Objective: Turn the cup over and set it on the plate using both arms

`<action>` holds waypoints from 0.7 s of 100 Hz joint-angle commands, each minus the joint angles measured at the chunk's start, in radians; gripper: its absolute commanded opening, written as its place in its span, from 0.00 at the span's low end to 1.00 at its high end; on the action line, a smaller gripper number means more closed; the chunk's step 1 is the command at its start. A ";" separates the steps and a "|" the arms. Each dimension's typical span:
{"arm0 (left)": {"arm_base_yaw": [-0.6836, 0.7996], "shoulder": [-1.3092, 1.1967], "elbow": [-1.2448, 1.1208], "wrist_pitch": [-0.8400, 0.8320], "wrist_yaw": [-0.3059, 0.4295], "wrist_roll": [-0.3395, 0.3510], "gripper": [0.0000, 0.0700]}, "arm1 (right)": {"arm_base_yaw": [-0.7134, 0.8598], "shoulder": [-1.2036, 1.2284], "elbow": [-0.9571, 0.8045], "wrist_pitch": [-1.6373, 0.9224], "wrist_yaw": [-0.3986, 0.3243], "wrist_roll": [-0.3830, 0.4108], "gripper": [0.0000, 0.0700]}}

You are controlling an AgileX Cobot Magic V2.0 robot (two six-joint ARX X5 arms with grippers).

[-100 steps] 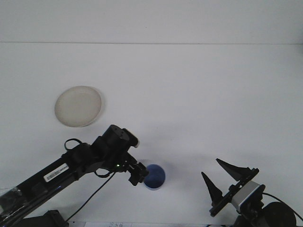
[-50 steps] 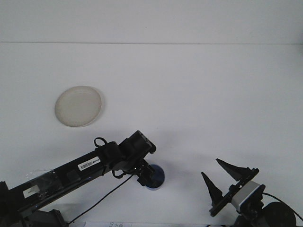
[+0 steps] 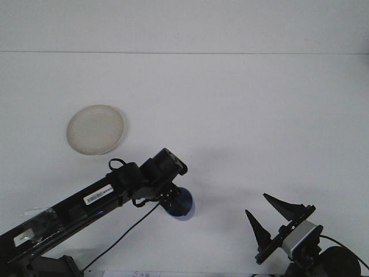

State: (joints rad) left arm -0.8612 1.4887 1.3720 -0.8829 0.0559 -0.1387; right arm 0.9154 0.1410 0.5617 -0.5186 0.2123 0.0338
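Blue cup [image 3: 183, 205] sat at about six o'clock on the white table [image 3: 242, 115], with my left tool [image 3: 171, 200] pressed against it from the nine o'clock side; that tool was pinching it. Its orientation was hidden, so I judged the flip unfinished at best. My right tool [image 3: 270, 215] waited at five o'clock, spread wide and holding nothing. My plate [image 3: 95, 129], well apart at ten o'clock, lay bare, so the placing was all left to do.
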 commanded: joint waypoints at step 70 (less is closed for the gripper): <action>0.866 0.177 0.238 0.077 -0.172 0.145 0.01 | 0.010 0.004 0.002 0.008 -0.002 -0.004 0.61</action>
State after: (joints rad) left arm -0.0113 1.6070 1.5948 -0.8261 -0.1188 0.0067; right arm 0.9154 0.1410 0.5617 -0.5186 0.2123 0.0338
